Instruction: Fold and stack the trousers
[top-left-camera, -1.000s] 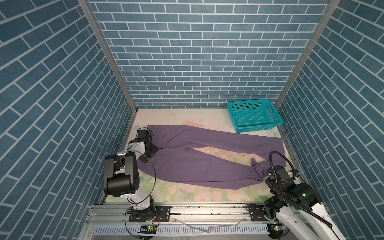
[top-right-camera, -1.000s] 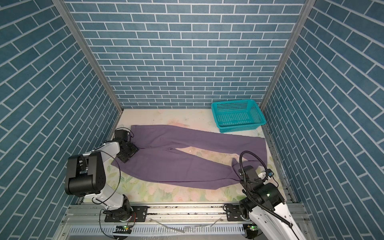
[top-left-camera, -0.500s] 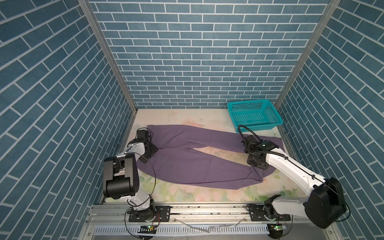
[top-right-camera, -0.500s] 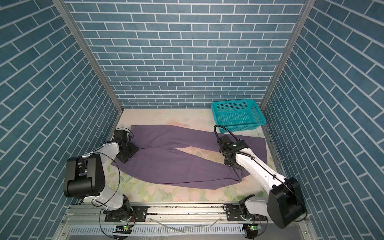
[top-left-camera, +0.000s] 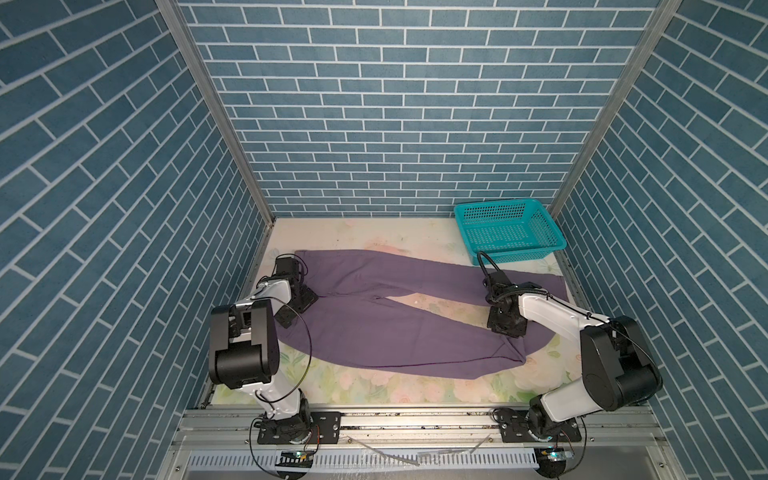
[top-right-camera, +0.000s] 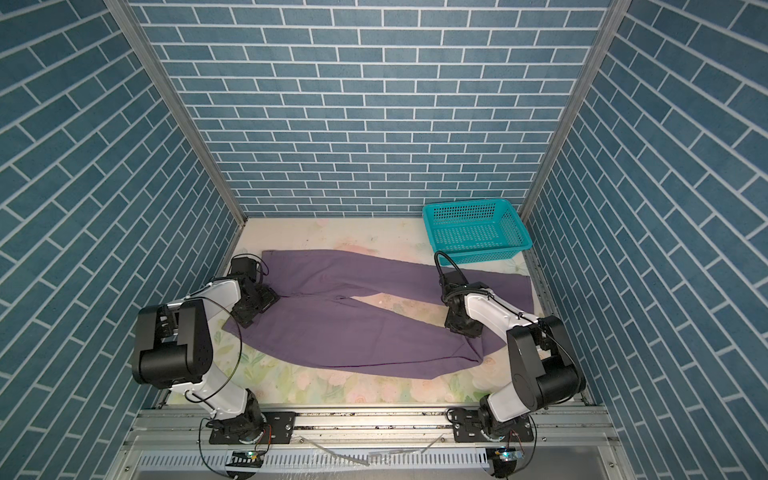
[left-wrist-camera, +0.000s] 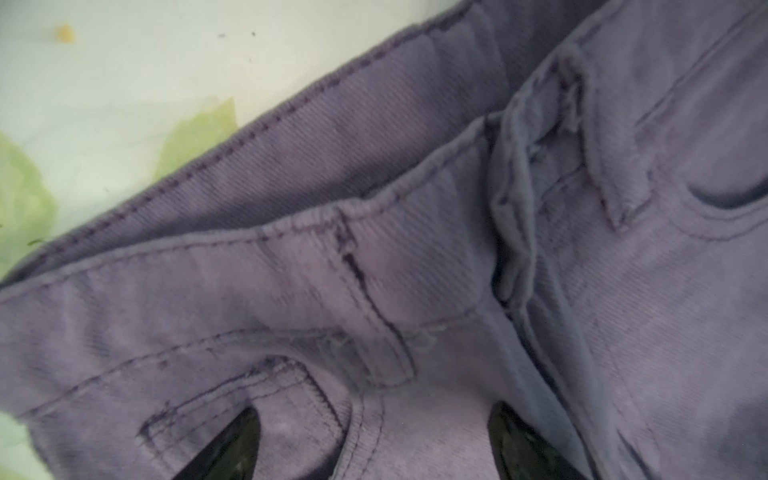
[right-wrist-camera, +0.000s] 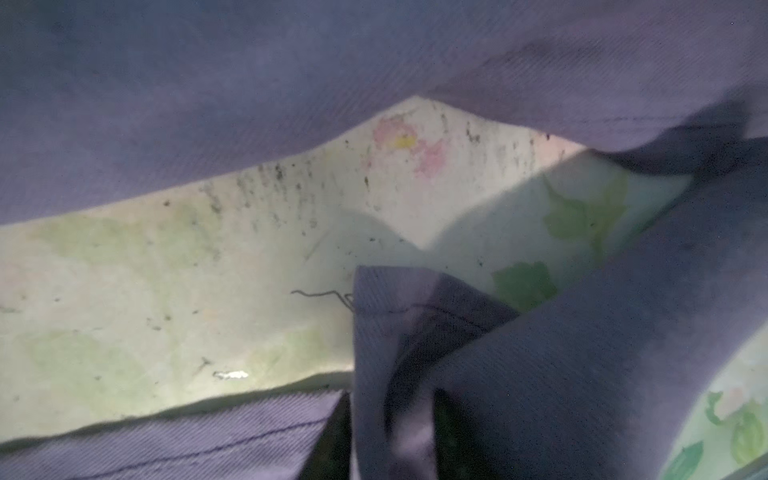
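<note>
While left tool (top-left-camera: 297, 309) sits wide open on the trousers (top-left-camera: 374, 332), at the waistband, right tool (top-left-camera: 507, 330) pinches leg hem

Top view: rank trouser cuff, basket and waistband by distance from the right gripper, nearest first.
1. Trouser cuff: at the right gripper, near right.
2. Basket: behind it, far right corner.
3. Waistband: far across, on the left side.
</note>
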